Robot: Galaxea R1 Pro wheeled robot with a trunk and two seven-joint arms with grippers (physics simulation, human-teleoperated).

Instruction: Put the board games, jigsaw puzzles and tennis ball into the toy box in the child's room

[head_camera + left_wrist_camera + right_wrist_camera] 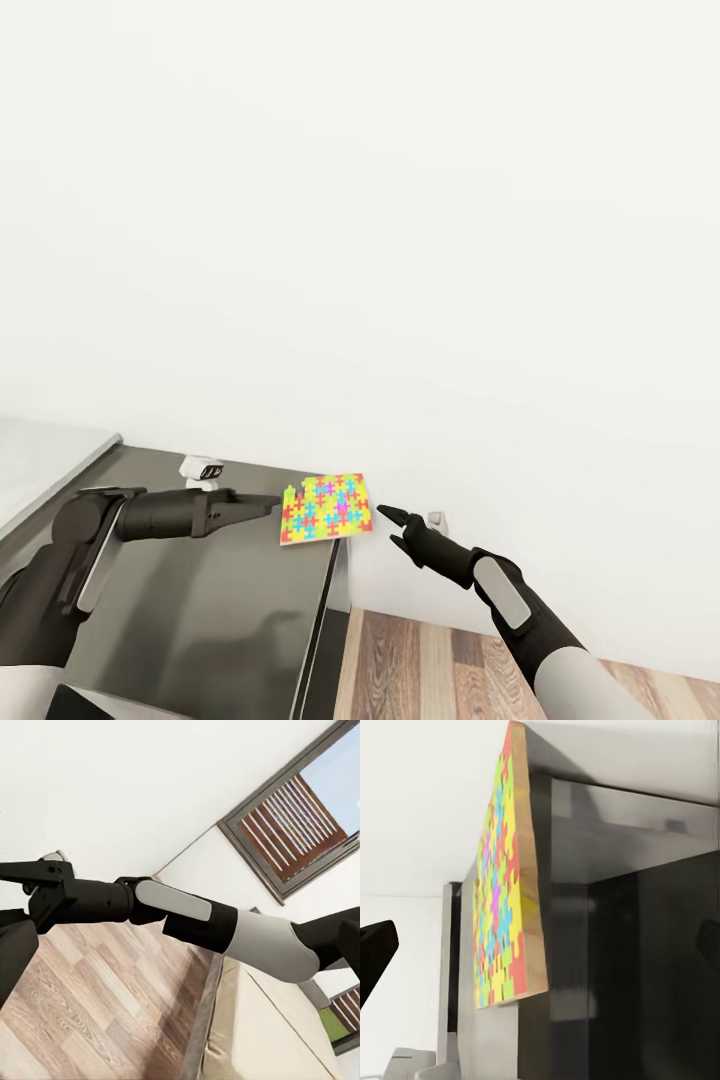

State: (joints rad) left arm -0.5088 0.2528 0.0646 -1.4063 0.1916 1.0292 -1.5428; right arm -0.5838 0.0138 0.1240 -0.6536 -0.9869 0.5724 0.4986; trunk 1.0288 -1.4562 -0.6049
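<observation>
- Being handled: jigsaw puzzle, thin multicolour square, lying at the outer corner of the table (dark grey section), one edge overhanging toward the open floor side.
- L gripper: tips are being held at the puzzle's near edge, fingers spread open; the puzzle is not being pinched.
- R gripper: is being held off the table edge, just beside the puzzle, not touching; fingers spread, seen at both margins of the R wrist view with the puzzle between and beyond.
- Step judged: pickup of the puzzle.
- Advice: overhanging edge is best being approached by R gripper, one finger under, one over; a push risks the puzzle being slid off onto the floor.
- Small white-black object behind L arm: unidentified.
- Writing/brands: none legible; puzzle print is pattern only.
</observation>
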